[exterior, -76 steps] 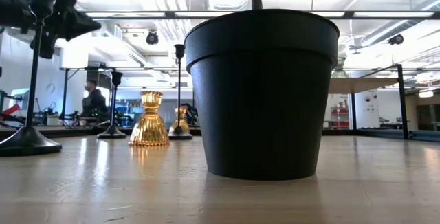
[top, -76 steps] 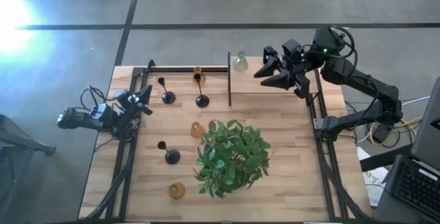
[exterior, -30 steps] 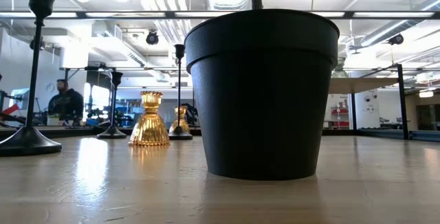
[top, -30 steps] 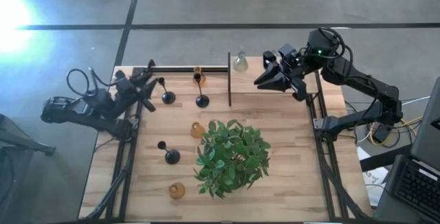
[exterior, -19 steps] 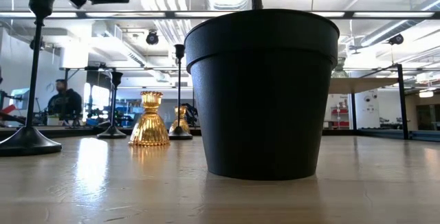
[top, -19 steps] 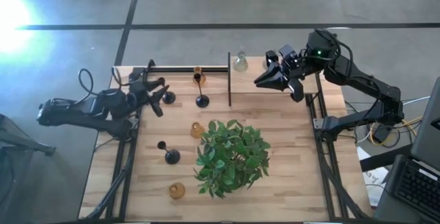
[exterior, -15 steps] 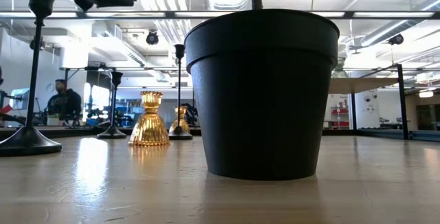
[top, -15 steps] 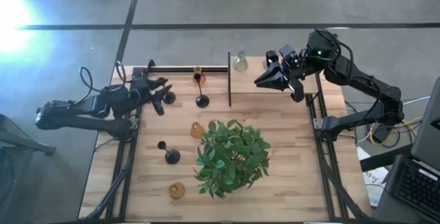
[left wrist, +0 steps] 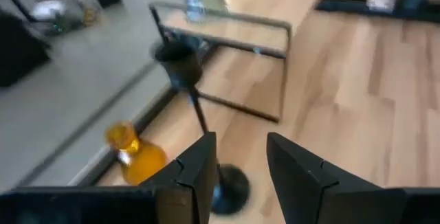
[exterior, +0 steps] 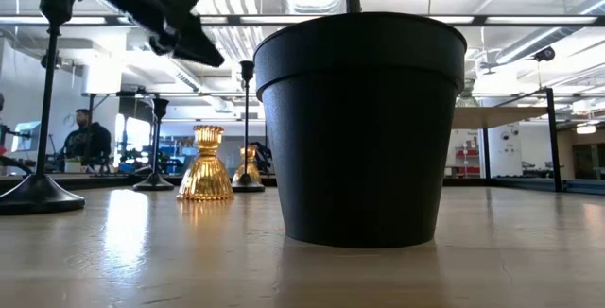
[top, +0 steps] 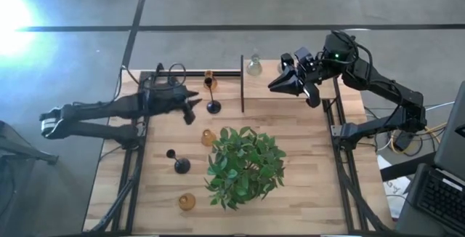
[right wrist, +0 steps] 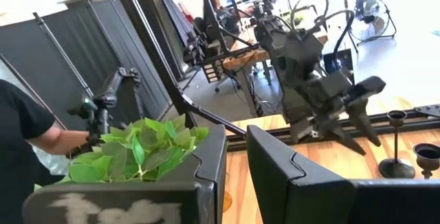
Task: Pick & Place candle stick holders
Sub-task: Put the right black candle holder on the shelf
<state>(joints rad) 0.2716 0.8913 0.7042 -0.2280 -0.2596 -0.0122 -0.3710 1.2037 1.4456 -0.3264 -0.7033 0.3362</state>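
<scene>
My left gripper [top: 191,111] hovers open above the table's far middle, a little left of a black candle stick holder [top: 213,106]. In the left wrist view that holder [left wrist: 196,107] stands ahead of the open fingers, apart from them, with an amber holder [left wrist: 133,154] beside it. The low view shows the gripper [exterior: 194,43] up in the air. Another black holder [top: 179,165], two more amber holders [top: 208,137] [top: 187,202] and a clear one [top: 253,65] stand on their bases. My right gripper [top: 275,86] hangs at the far right, with only a narrow gap and nothing in it.
A green plant [top: 243,166] in a black pot [exterior: 359,128] fills the table's middle. A thin black frame [top: 242,84] stands at the far edge between the holders and the right arm. A person [exterior: 85,143] is in the room behind.
My left gripper has swung from the table's left edge toward the right, over the far-left black holder, and has come down toward the black holder in the far middle. Its fingers have opened.
</scene>
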